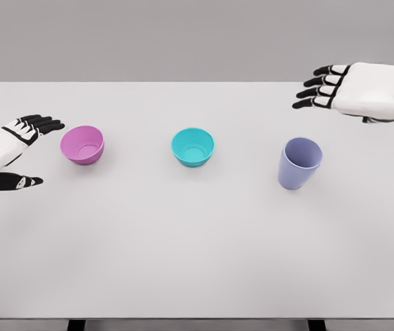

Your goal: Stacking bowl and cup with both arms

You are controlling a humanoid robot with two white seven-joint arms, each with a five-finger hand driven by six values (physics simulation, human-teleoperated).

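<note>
Left robot hand (18,153) is spread wide beside the pink bowl (83,144); close around its rim squarely. Right robot hand (352,89), seemingly relaxed and empty, should descend onto the cup (299,163).

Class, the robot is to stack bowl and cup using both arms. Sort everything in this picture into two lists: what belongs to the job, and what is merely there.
Belongs to the job:
pink bowl
teal bowl
lavender cup
left hand, open, beside the pink bowl
right hand, open, behind the cup

Merely there:
white table, which only bears the three vessels
</note>
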